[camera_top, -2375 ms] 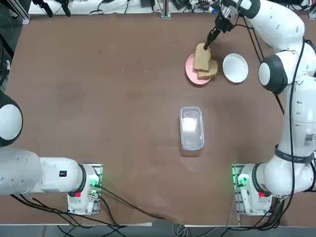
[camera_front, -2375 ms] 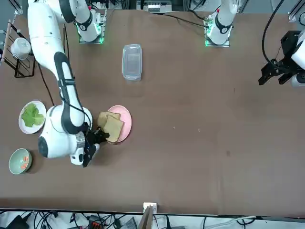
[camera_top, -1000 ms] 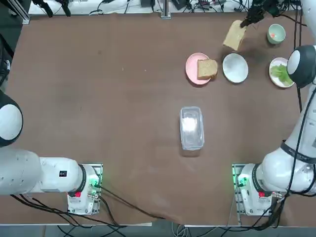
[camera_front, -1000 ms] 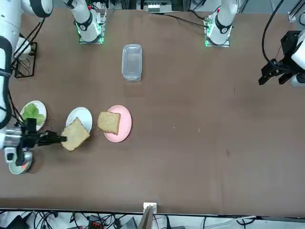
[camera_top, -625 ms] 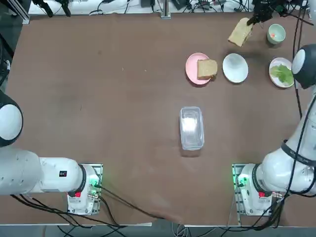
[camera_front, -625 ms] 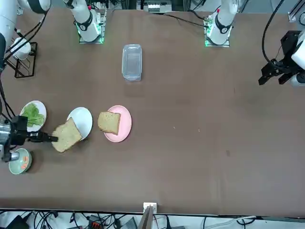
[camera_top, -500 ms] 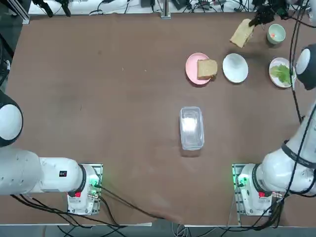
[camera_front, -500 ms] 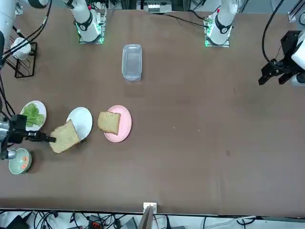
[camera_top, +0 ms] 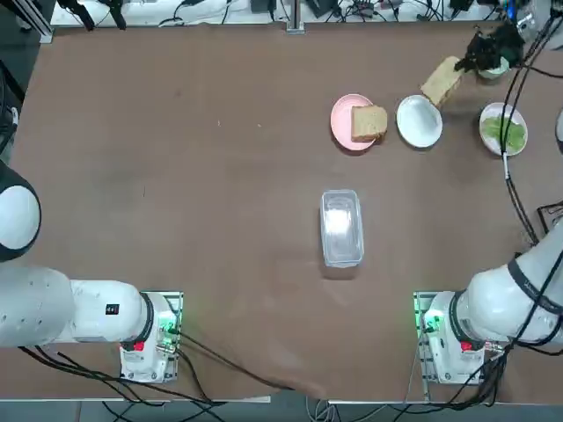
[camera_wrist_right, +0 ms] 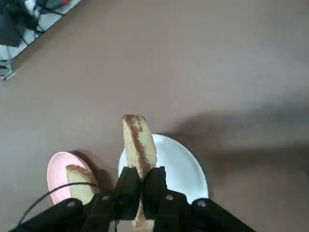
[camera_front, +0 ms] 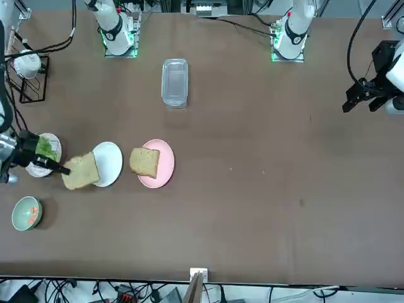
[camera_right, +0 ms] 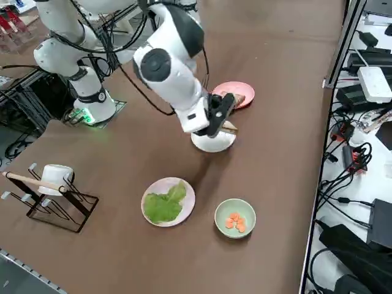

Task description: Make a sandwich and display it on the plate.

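Sandwich-making is only at its first layer: one tan-brown bread slice [camera_wrist_right: 139,145] hangs in the air, pinched by its edge in the right claw [camera_wrist_right: 140,182], whose fingers are closed tight on it. The slice stands on edge in the wrist view, its brown crust turned toward the camera, and it sits just above the near rim of the white plate [camera_top: 419,121]. From overhead the bread [camera_top: 440,83] shows beside that plate's far edge, not yet over the middle. Holding it by one edge probably leaves the flat face free to be laid down on the plate, which is bare and seems meant as the display spot.

A second slice [camera_top: 369,122] lies flat on the pink plate [camera_top: 339,117], just beside the white one, likely waiting to become the top. Lettuce leaves [camera_right: 163,206] rest on another plate [camera_right: 187,187] farther along the tabletop [camera_top: 176,176], close enough for the same arm to reach. A pale-green cup [camera_right: 235,218] stands near them, and a clear lidded container [camera_top: 341,227] lies well apart toward the middle.
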